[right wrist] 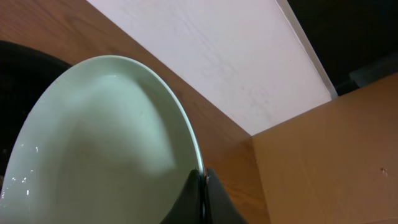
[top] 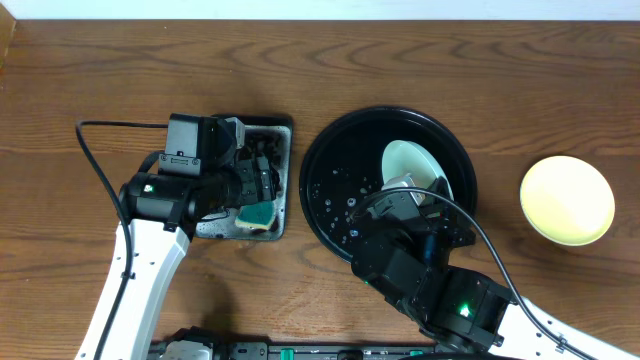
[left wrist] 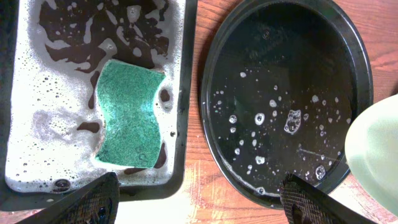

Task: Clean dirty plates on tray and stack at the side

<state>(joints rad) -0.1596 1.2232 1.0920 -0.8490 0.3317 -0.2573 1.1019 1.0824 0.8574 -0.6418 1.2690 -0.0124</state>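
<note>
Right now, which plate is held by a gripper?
The mint plate, pinched at its rim by the right gripper over the tray; the yellow plate sits free on the table.

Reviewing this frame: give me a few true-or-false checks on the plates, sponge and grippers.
1. The right gripper is shut on the mint plate at its rim. True.
2. The left gripper holds the green sponge. False: the gripper is open, and the sponge lies in the foamy sponge tray.
3. The yellow plate sits in the round black tray. False: it rests on the table, apart from that tray.
4. The round black tray has suds in it. True.
</note>
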